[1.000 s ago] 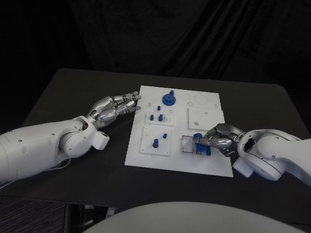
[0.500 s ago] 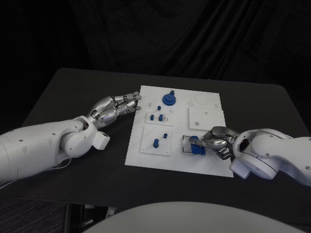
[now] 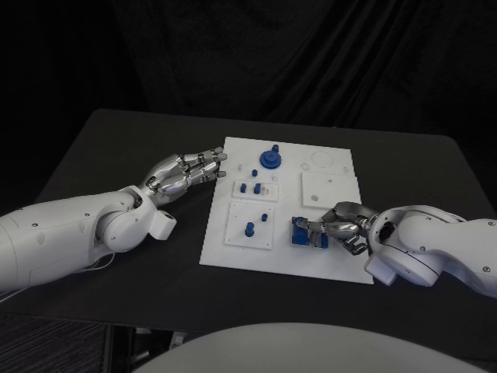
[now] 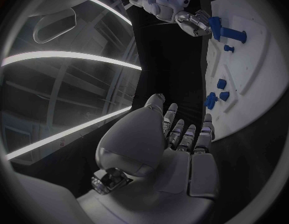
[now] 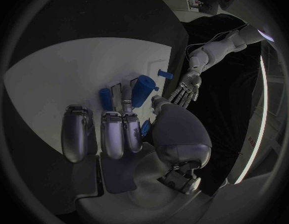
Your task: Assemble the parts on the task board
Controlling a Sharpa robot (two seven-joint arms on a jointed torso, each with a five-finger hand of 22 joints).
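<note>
If the right hand [image 3: 344, 225] lets its grip loosen while it works over the near right corner of the board [image 3: 327, 268], the blue part [image 3: 307, 231] it pinches could tip and drop out of line with its seat, or jam crooked against the low frame there. That is my guess, since the fingers hide where the part meets the board. From the right wrist view the part [image 5: 142, 90] sits between the thumb and the fingertips [image 5: 127, 115], slanted rather than upright, so a push straight down looks risky. The forearm comes in low from the right, the hand turned inward with its fingers curled towards the board's middle.

The left hand [image 3: 184, 172] waits just off the board's far left edge, above the table [image 3: 126, 140], holding nothing, fingers slightly bent and apart, pointing towards the board. It is near the small pegs [image 3: 250, 188], and a careless reach could nudge them. The round part [image 3: 270, 159] stands at the far side, well apart from both hands.
</note>
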